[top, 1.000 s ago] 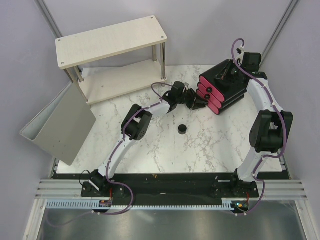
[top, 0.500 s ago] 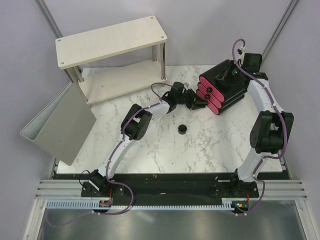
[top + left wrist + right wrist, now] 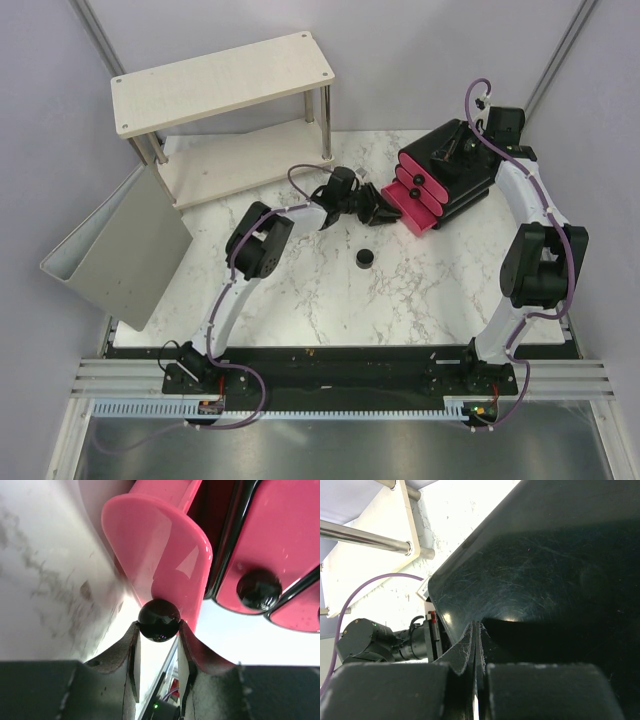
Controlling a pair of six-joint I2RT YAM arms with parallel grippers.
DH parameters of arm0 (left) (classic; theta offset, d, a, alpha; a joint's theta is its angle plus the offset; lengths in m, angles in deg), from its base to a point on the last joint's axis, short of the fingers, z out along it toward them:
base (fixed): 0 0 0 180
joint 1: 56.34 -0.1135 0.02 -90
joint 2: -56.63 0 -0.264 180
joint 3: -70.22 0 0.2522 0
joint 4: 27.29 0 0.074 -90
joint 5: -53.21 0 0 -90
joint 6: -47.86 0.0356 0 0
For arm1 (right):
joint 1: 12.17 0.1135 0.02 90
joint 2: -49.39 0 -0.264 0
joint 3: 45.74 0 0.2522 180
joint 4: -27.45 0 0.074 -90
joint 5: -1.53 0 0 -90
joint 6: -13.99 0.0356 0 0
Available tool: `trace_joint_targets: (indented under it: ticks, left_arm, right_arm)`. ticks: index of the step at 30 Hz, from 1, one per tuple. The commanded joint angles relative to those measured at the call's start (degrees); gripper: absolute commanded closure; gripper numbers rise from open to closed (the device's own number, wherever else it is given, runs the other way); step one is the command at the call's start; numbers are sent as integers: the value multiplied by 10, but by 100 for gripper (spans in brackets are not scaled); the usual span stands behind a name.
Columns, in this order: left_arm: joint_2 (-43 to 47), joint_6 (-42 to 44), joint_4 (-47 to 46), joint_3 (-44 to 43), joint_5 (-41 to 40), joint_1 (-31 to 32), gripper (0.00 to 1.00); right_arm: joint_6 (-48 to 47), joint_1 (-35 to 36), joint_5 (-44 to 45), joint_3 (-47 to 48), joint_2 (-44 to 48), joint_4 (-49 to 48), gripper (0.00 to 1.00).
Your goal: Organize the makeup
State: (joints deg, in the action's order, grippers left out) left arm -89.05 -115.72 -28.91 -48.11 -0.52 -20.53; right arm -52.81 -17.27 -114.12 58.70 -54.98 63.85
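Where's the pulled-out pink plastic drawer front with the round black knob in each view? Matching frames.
Top external: pulled-out pink plastic drawer front, right of centre, held by the left gripper.
Left wrist: the drawer front fills upper centre, its round black knob pinched between the fingers.
Right wrist: not in it.
Shared landmark: the glossy black box, in all three views.

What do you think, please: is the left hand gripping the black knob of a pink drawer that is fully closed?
Not quite. The left hand does grip the black knob of a pink drawer, but that drawer is pulled partly out of the black box, not fully closed; the top external view shows it.
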Motion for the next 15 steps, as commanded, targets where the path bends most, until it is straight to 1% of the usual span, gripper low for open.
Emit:
trace_joint_targets:
  ticks: [1, 9, 15]
  left_arm:
    - [54, 50, -9, 46, 19, -10, 98]
    - [107, 92, -8, 140, 28, -15, 98]
    - [136, 124, -2, 186, 33, -18, 98]
  right_arm:
    - [-18, -3, 36, -31, -17, 86, 100]
    - [-20, -3, 36, -40, -19, 83, 100]
    - [-18, -3, 32, -55, -15, 73, 100]
